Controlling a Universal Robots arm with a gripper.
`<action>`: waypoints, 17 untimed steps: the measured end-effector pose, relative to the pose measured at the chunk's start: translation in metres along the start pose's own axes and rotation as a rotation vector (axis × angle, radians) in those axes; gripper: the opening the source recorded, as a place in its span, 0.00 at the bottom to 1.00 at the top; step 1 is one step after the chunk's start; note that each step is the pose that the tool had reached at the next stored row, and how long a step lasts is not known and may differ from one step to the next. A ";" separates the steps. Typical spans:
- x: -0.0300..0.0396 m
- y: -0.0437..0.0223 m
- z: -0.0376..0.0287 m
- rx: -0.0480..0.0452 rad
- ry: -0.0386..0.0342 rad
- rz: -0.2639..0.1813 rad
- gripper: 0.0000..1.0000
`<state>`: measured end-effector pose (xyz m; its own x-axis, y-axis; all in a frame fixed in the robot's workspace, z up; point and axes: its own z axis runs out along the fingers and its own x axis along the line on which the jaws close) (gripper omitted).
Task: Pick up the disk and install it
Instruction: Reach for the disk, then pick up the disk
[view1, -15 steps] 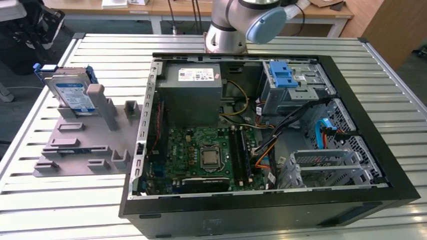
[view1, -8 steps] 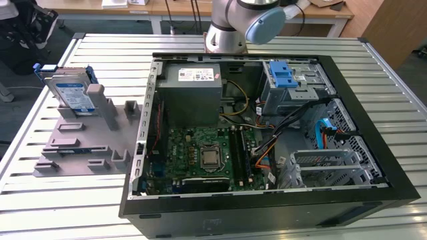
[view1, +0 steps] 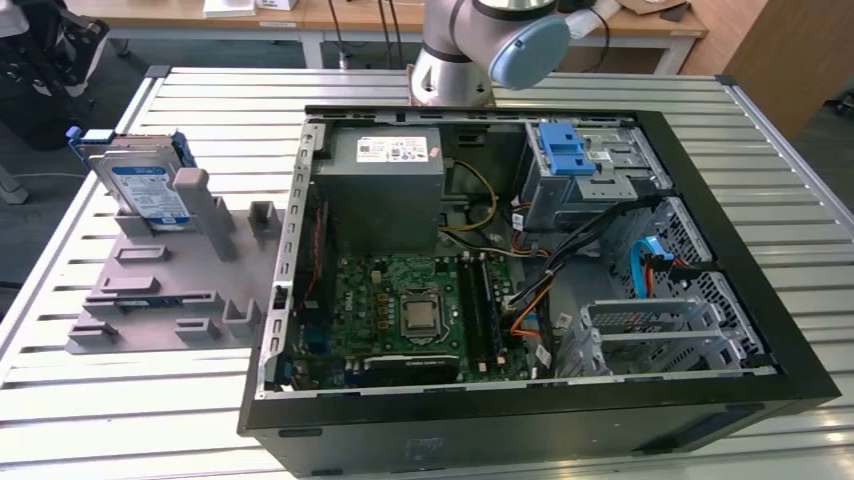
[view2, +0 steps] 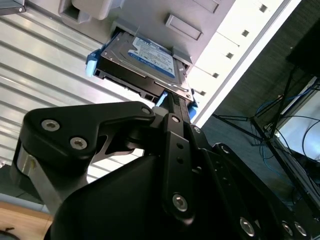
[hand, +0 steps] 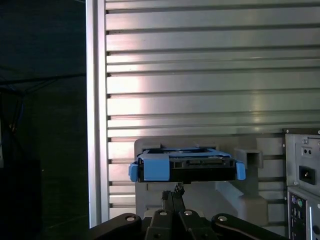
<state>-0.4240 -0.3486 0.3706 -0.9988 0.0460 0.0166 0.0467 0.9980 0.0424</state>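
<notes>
The disk, a silver drive with a blue-and-white label in a blue carrier frame, stands tilted in a grey holder at the exterior view's left. The disk also appears in the second wrist view, and the first wrist view sees the disk edge-on. In both wrist views my black gripper points at the disk's near edge from a short way off. Its two thin fingers lie pressed together with nothing between them. Nothing touches the disk.
An open computer case lies on the slatted metal table beside the holder. Inside are a grey drive cage with blue latches, a power-supply box and a green board. The table edge runs close to the holder.
</notes>
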 end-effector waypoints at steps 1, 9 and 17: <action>0.0002 0.0000 0.0000 0.0000 0.0000 0.000 0.11; 0.0003 0.0000 0.0001 0.0000 0.0000 0.000 0.11; 0.0003 0.0000 0.0001 0.0005 0.0012 -0.030 0.11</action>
<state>-0.4243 -0.3486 0.3704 -0.9997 0.0158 0.0165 0.0165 0.9990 0.0425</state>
